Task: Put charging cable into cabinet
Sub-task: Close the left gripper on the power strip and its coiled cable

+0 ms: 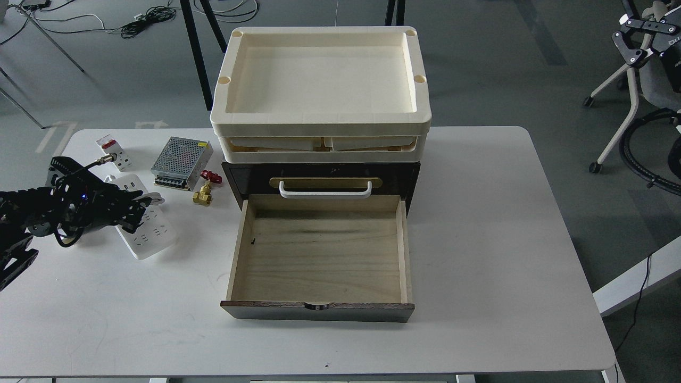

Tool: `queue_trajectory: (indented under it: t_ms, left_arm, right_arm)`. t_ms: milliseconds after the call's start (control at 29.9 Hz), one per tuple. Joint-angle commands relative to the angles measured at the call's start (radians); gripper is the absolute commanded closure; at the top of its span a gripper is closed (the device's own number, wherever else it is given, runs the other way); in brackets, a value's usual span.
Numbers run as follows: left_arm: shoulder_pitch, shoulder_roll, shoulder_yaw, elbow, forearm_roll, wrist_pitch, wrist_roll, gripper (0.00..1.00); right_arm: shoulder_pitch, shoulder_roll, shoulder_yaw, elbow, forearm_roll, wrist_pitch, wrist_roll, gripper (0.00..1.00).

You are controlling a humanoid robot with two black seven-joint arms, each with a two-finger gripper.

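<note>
Head view shows our left gripper (139,205) lying over the charging cable, a white power strip flat on the table (479,239) well to the left of the cabinet (321,181). The gripper is dark and seen end-on, so we cannot tell whether its fingers are spread or pinching the strip; they sit right over the strip's middle. Our right arm is not in view. The cabinet's lower drawer (319,255) stands pulled open toward us, pale wood floor bare, with cream trays (321,114) stacked on top. Just left of the cabinet lie a brass valve (204,191) and a silver power-supply box (181,162), and farther left a small breaker (113,151). We judge the step to be the grasp. Next we need a firm hold, a lift clear of the drawer's left wall, and a carry rightward over the drawer.
</note>
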Motion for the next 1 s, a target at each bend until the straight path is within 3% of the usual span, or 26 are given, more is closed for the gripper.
queue_trajectory:
  t_ms: [0,969]
  left_arm:
    - [0.002,0.000,0.000,0.000,0.000,0.000,0.000,0.91]
    - [-0.009,0.014,0.002,0.001,0.002,0.042,0.000,1.00]
  right_arm:
    - [0.000,0.000,0.000,0.000,0.000,0.000,0.000,0.01]
    - [-0.014,0.000,0.008,0.001,0.001,0.000,0.000,0.01]
